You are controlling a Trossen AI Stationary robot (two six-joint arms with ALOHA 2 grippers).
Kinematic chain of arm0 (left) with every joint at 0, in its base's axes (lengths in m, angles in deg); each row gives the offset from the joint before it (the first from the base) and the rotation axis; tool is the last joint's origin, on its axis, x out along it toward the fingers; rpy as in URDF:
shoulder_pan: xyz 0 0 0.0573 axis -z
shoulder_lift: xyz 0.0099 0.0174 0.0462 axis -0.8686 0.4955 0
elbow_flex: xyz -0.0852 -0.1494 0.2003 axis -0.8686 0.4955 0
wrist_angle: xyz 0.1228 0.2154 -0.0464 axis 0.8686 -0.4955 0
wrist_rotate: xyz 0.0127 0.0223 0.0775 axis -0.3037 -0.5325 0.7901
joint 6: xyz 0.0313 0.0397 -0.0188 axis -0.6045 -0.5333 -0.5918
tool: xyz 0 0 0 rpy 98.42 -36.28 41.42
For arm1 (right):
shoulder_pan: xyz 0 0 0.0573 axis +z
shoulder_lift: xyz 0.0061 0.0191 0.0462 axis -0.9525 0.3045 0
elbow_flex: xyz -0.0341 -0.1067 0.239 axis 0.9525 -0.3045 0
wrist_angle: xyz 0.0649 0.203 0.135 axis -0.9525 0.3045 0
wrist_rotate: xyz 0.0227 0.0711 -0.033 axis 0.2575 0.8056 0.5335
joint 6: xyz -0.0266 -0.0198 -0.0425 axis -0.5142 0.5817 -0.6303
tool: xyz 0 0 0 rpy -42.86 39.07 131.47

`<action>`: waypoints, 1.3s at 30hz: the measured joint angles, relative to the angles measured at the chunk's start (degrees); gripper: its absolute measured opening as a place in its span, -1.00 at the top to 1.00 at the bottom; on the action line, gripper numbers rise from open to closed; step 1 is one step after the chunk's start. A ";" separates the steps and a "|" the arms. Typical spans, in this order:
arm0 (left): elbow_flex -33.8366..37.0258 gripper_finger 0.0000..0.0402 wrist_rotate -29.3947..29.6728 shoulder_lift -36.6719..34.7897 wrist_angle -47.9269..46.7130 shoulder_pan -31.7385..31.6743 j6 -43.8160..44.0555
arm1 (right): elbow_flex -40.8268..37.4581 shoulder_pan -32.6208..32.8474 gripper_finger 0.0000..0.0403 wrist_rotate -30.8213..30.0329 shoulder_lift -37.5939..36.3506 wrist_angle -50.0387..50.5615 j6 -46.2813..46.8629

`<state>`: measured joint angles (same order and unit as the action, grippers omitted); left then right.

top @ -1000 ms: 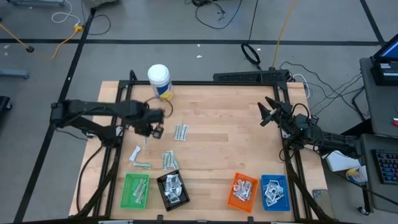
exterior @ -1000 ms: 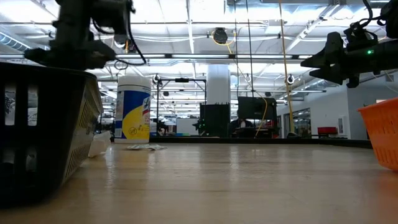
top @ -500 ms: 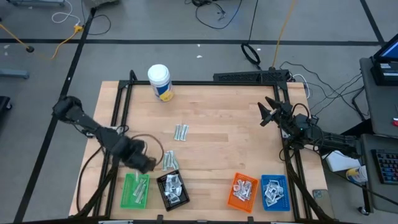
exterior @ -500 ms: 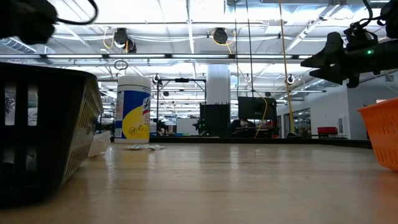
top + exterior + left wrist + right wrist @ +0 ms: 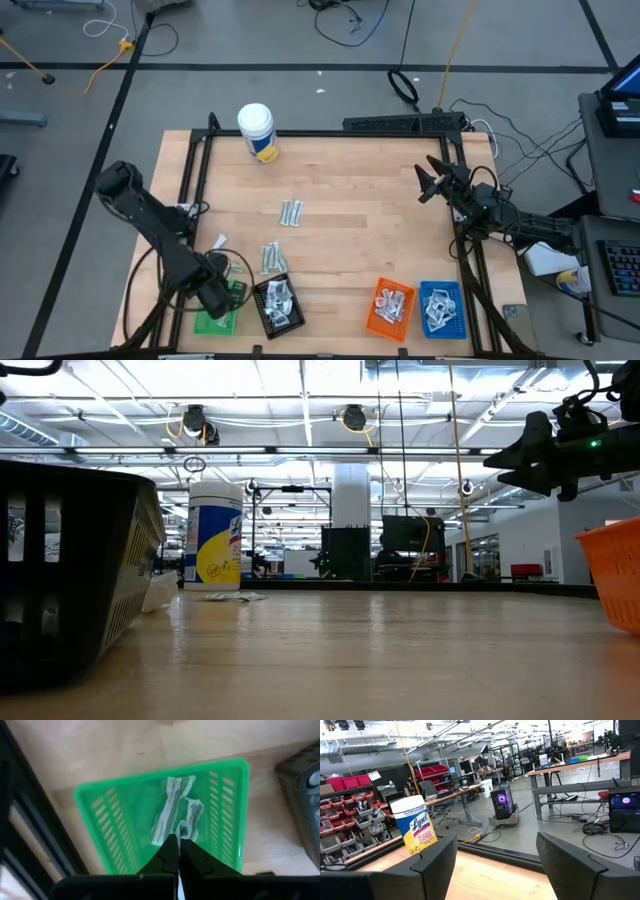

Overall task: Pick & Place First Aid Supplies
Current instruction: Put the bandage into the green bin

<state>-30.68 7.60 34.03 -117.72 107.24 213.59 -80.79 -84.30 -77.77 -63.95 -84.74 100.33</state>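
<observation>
"Where did the left end effector (image 5: 177, 852) go?"

"It swung from mid-desk to over the green tray (image 5: 90, 810). Its fingers are pinched shut; I can't tell if they hold anything. Strips (image 5: 167, 812) lie inside, so a drop looks close."

"Any words?"

"The bottle (image 5: 415, 827) says Lysol. The right end effector (image 5: 428, 183) waits, partly open."

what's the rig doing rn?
Sorting first aid packets into trays. The left end effector is over the green tray, fingers shut, pinching what looks like a pale strip above the strips already lying in it. The right end effector waits open at the table's right edge, holding nothing. Loose strips still lie mid-table; the black, orange and blue trays each hold packets.
</observation>
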 joint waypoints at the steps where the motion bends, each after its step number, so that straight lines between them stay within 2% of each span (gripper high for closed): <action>1: 0.00 1.00 -0.01 0.66 0.51 0.36 0.18 | 0.01 0.00 -0.33 0.02 -0.01 0.00 0.00; 6: 0.00 0.99 0.00 3.68 1.92 1.44 1.19 | 0.00 0.00 -0.33 0.00 0.01 0.00 0.00; 10: 0.00 0.84 -1.24 4.37 1.75 1.64 3.68 | -0.01 -0.01 -0.33 0.02 0.01 0.00 -0.01; 13: 0.00 0.63 -1.32 4.37 1.53 1.64 3.59 | -0.01 -0.01 -0.33 0.01 0.00 0.00 0.00; 21: 0.00 -0.12 -1.10 4.05 1.44 1.55 2.55 | -0.01 0.00 -0.33 0.01 0.00 0.00 0.00; 25: -0.04 -0.33 -1.18 1.50 -0.71 0.80 1.57 | 0.01 -0.01 -0.33 0.00 0.01 0.00 0.00; 29: -0.04 -0.36 -1.28 -0.88 -2.62 -1.13 -4.18 | 0.01 0.01 -0.33 0.01 -0.01 0.01 0.00; 34: -0.04 -0.31 -1.43 -2.45 -2.15 -4.76 -14.24 | 0.01 0.01 -0.33 0.02 -0.01 0.01 0.00; 39: -0.04 -0.26 -2.92 -2.45 -1.12 -12.17 -21.06 | 0.01 0.00 -0.33 0.00 -0.01 0.00 -0.02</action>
<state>-30.72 4.68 31.58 -118.84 95.07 192.53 -80.78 -84.30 -77.77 -63.96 -84.73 100.31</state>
